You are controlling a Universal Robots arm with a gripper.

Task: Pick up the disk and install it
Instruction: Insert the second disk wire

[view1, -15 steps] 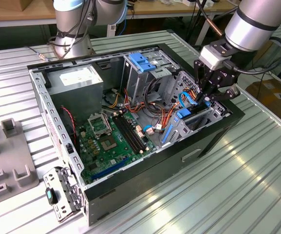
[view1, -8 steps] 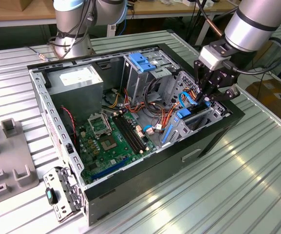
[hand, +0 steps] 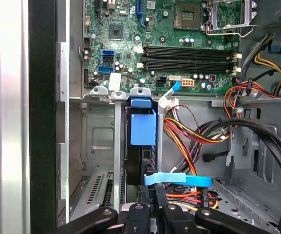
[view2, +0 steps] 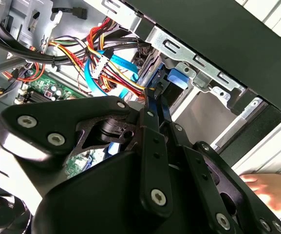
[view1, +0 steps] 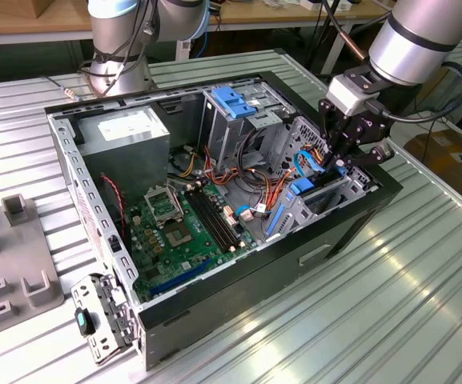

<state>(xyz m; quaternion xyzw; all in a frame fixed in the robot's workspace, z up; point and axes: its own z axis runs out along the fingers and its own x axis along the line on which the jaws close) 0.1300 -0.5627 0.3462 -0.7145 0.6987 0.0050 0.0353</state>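
The disk (hand: 142,129) stands on edge in a slot of the metal drive bay (hand: 99,141) at the front corner of the open computer case (view1: 239,304). Its blue frame faces the first wrist view, and the same blue end (view2: 177,78) appears in the second wrist view and in the exterior view (view1: 304,189). My gripper (hand: 152,187) reaches down into the bay, nearly shut, with its thin fingertips (view2: 155,97) a little apart at the disk's near edge. In the exterior view the gripper (view1: 339,164) hangs over that corner of the case.
Bundled cables (hand: 203,131) and a flat blue cable (hand: 179,179) lie right beside the disk. The motherboard (view1: 182,232), grey power supply (view1: 126,132) and a blue-latched cage (view1: 235,100) are in the case. A hand (view2: 262,187) rests outside the case wall. A grey fixture (view1: 14,264) stands on the table.
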